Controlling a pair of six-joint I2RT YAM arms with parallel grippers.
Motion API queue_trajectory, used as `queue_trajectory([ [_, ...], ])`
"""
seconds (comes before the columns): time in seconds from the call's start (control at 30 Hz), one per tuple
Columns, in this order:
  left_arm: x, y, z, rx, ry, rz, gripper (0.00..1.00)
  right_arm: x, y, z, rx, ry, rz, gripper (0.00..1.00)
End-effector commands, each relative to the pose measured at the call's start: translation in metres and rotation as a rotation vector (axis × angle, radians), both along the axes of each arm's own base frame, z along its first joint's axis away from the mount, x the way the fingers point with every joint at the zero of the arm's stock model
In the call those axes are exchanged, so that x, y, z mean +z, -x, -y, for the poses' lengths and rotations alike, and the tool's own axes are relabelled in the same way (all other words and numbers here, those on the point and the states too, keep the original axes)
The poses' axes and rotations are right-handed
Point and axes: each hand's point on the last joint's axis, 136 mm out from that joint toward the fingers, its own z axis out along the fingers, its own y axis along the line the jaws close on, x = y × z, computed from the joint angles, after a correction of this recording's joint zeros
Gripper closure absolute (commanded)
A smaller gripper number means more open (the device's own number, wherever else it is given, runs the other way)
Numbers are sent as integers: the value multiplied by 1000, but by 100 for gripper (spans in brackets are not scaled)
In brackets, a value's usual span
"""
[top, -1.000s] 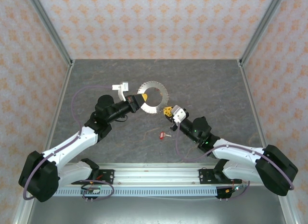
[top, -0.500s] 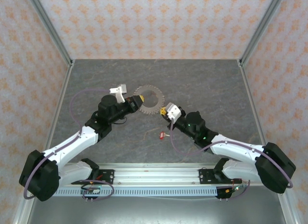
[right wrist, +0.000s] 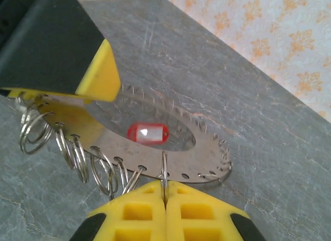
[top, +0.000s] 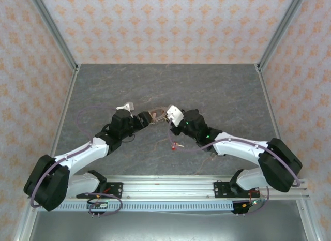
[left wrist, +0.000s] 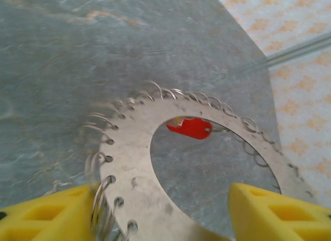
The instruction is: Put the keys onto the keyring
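Note:
The keyring (top: pixel 158 115) is a flat grey metal ring plate with several small split rings round its rim. It hangs low over the table between both grippers. My right gripper (right wrist: pixel 165 188) (top: pixel 165 118) is shut on one small split ring at the keyring's (right wrist: pixel 77 130) near rim. My left gripper (left wrist: pixel 163 199) (top: pixel 148 117) is open, its yellow fingers (left wrist: pixel 46 217) standing on either side of the keyring's (left wrist: pixel 134 163) left edge. One key with a red tag (top: pixel 176 145) lies on the table; the red tag (right wrist: pixel 148 133) (left wrist: pixel 190 127) shows through the keyring's hole.
The grey marbled tabletop (top: pixel 217 91) is walled by patterned panels (top: pixel 165 24) on three sides. Purple cables (top: pixel 85 104) loop beside both arms. The arm bases sit on a metal rail (top: pixel 165 186) at the near edge.
Both grippers have come down and together over the table. The keyring has tipped from face-up to a slant. My left gripper has opened off the keyring; the right has stayed shut.

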Motion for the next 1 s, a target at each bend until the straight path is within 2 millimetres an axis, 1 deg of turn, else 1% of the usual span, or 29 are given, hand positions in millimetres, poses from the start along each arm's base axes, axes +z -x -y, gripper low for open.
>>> queue_trajectory([
  [0.0,-13,5,-18,64,-69,-12,28,0,-8,-7,-2,48,-2,100],
  [0.1,-23,12,-30,95,-111,-27,16,-7,-13,-13,3,76,-16,100],
  [0.17,-25,17,-38,115,-139,-26,11,-12,-15,-16,17,104,-26,100],
  [0.23,-22,21,-48,140,-164,-13,8,-19,-14,-19,44,155,-33,100],
  [0.3,-16,26,-60,174,-200,10,6,-30,-10,-22,85,270,6,100],
  [0.4,0,32,-80,235,-255,63,4,-46,-1,-28,158,467,96,100],
  [0.5,19,38,-95,285,-282,126,2,-49,8,-38,219,546,177,100],
  [0.6,31,45,-110,345,-298,162,2,-49,16,-52,252,609,265,100],
  [0.67,36,48,-118,377,-301,183,1,-51,23,-60,281,605,301,100],
  [0.73,39,51,-122,393,-306,207,0,-47,28,-65,293,541,276,100],
  [0.8,45,52,-124,392,-315,238,0,-38,34,-70,316,463,240,100],
  [0.97,64,55,-119,350,-297,334,0,-18,52,-71,437,283,127,100],
])
